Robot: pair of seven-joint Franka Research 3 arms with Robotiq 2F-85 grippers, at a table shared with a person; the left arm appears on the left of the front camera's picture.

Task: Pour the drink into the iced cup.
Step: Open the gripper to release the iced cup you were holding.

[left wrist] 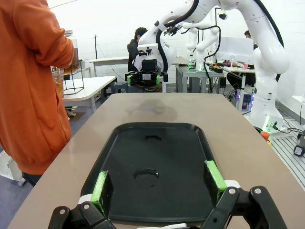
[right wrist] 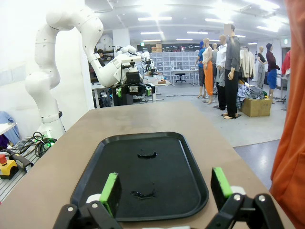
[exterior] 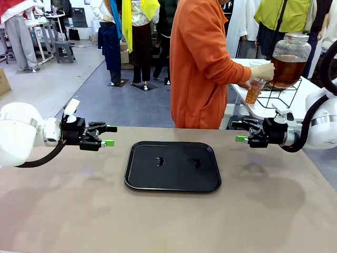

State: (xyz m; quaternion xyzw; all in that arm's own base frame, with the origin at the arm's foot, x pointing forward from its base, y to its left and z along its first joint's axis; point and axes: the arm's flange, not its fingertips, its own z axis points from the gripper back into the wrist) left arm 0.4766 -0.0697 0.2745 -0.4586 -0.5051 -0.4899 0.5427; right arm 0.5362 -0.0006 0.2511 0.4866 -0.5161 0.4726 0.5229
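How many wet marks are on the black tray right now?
2: one wet mark left of the middle of the black tray, the other wet mark right of it. Nothing else lies on it.

Front cam faces across table, wrist cams low, facing each other, all share tray (exterior: pixel 172 166)

big open robotics lab, white robot arm (right wrist: pixel 57 57) bolted beside the bench (exterior: pixel 158 221), workbenches with gear (left wrist: pixel 209 71) behind, cables (right wrist: pixel 33 140) on the floor, strip lights (right wrist: pixel 190 32) overhead
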